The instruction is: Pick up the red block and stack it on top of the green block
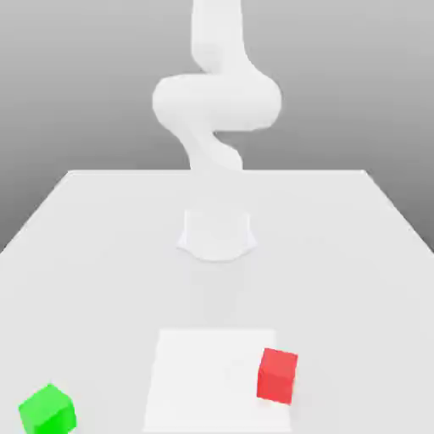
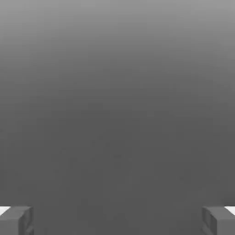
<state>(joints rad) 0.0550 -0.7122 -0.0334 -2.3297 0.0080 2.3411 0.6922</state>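
The red block is a small cube resting on the white table, near the front on the exterior view's right. The green block sits apart from it at the front corner on the exterior view's left. In the hand view my gripper is open, its two grey fingertips far apart with nothing between them and plain grey background beyond. Neither block is touched by anything.
The white arm rises from its round base at the table's middle and bends upward out of the picture. A paler square patch marks the table under the red block.
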